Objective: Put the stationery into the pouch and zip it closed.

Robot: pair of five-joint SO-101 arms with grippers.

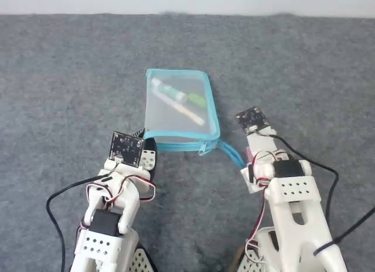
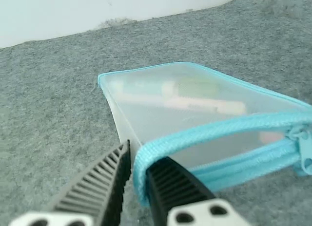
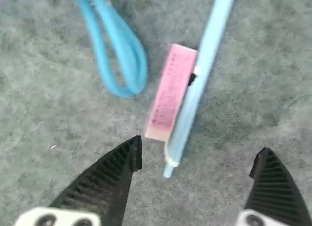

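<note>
A translucent pouch (image 1: 179, 111) with cyan trim lies flat in the middle of the grey mat, and it holds a white-and-green tube, a green item and a pale stick. My left gripper (image 2: 139, 175) is shut on the cyan rim at the pouch's near-left corner (image 1: 146, 142). The zipper pull (image 2: 304, 148) sits at the near-right corner. My right gripper (image 3: 202, 145) hangs open above a pink eraser (image 3: 170, 92) and a light blue pen (image 3: 200, 75), which lie side by side on the mat and touch neither finger.
A cyan wrist strap (image 3: 117, 50) loops out from the pouch's zipper corner (image 1: 231, 152), close beside the eraser. Grey felt mat (image 1: 70, 78) covers the table, with a pale wall at its far edge.
</note>
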